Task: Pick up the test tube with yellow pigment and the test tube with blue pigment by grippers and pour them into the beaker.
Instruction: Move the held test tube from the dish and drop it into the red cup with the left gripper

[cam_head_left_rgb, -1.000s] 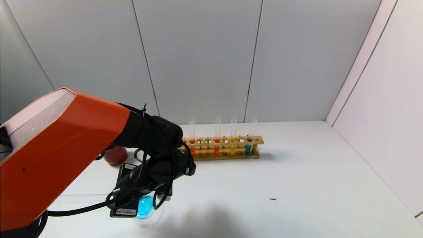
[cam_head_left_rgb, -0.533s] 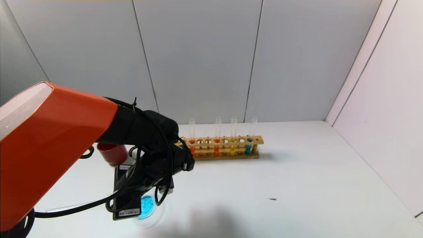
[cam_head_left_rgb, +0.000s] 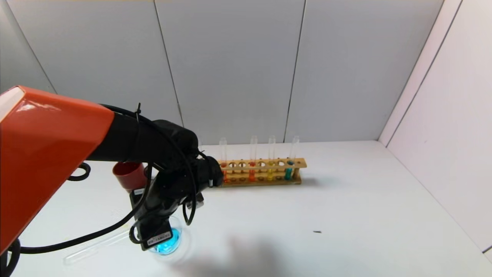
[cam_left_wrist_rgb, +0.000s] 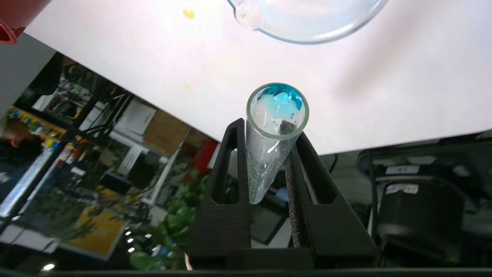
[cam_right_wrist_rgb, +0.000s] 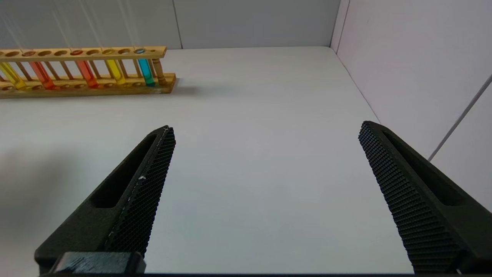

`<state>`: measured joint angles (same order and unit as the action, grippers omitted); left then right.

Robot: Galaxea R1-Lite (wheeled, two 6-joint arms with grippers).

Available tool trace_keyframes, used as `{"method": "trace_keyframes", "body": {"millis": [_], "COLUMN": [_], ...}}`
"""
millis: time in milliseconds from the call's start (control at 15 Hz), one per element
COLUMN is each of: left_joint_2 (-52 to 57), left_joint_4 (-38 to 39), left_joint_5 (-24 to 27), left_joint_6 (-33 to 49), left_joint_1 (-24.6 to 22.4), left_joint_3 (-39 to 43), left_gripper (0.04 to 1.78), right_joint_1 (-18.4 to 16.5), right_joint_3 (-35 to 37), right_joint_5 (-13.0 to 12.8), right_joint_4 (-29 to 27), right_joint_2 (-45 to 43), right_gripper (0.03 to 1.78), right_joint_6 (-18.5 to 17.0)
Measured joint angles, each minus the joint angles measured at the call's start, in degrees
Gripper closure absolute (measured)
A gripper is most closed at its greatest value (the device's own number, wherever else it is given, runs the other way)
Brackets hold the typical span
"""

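Note:
My left gripper (cam_left_wrist_rgb: 269,129) is shut on a clear test tube (cam_left_wrist_rgb: 275,115) that holds only cyan-blue traces. The gripper hangs just beside the beaker (cam_head_left_rgb: 173,239), which holds blue liquid; its rim shows in the left wrist view (cam_left_wrist_rgb: 292,39). In the head view a clear tube (cam_head_left_rgb: 96,246) slants out to the left of that hand, low over the table. A yellow tube (cam_head_left_rgb: 270,171) and a blue tube (cam_head_left_rgb: 288,169) stand in the wooden rack (cam_head_left_rgb: 261,181). My right gripper (cam_right_wrist_rgb: 266,127) is open and empty above bare table, far from the rack.
A dark red cup (cam_head_left_rgb: 130,175) stands behind the left hand, left of the rack. Two orange-red tubes (cam_head_left_rgb: 251,171) also stand in the rack. Small yellow drops (cam_left_wrist_rgb: 188,13) lie near the beaker. Walls close the back and right; the table's near edge is close to the left gripper.
My left arm has lifted and drawn back to the left, and its wrist has turned. The clear tube's outer end has dipped lower. More of the beaker shows.

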<state>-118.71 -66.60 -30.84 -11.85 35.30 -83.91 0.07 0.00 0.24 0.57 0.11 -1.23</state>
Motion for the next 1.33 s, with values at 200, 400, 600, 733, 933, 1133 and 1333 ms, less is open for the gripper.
{"method": "trace_keyframes", "body": {"millis": [200,400,600,733,933,1133,1333], "left_joint_2": [5.3,13.1,19.8,22.8,25.1,25.5,22.7], "left_joint_4": [5.0,14.0,28.6,37.2,43.8,50.7,54.4], "left_joint_5": [2.8,6.7,12.0,13.4,14.8,17.3,18.9], "left_joint_6": [0.4,1.7,7.6,11.4,12.9,13.1,13.5], "left_joint_1": [-1.3,-5.2,-11.4,-15.1,-20.3,-27.4,-32.9], "left_joint_3": [1.7,3.1,4.4,4.8,4.4,3.4,0.6], "left_gripper": [1.49,1.49,1.49,1.49,1.49,1.49,1.49], "right_joint_1": [0.0,0.0,0.0,0.0,0.0,0.0,0.0], "right_joint_3": [0.0,0.0,0.0,0.0,0.0,0.0,0.0], "right_joint_5": [0.0,0.0,0.0,0.0,0.0,0.0,0.0], "right_joint_4": [0.0,0.0,0.0,0.0,0.0,0.0,0.0], "right_joint_2": [0.0,0.0,0.0,0.0,0.0,0.0,0.0], "right_gripper": [0.07,0.07,0.07,0.07,0.07,0.07,0.07], "right_joint_6": [0.0,0.0,0.0,0.0,0.0,0.0,0.0]}}
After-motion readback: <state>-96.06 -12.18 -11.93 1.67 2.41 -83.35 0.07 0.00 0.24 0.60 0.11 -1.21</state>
